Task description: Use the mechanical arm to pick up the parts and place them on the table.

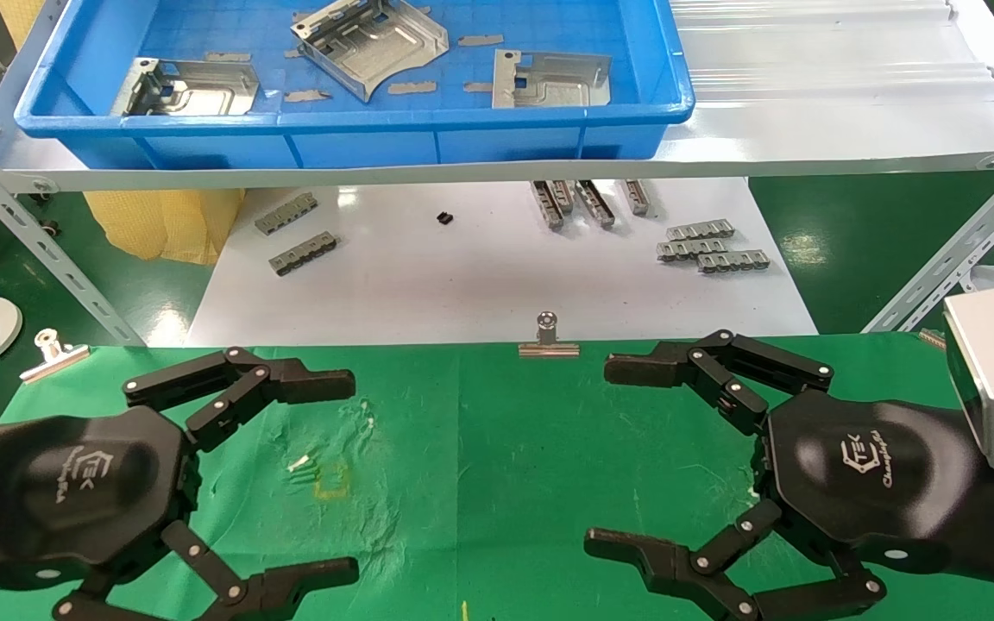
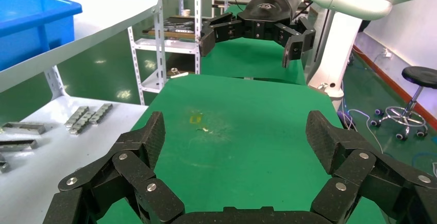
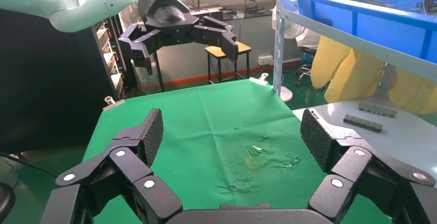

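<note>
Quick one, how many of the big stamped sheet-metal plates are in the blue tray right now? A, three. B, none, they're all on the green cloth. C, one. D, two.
A: three sheet-metal plates lie inside the blue tray, one at its left, one in the middle, one to the right.

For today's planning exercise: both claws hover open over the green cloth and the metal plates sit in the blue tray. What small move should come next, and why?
Probably raise the right claw toward the blue tray and the nearest part. Both claws, the left claw too, are open and empty above the table, which holds no parts yet; all three plates lie in the tray on the shelf above.
</note>
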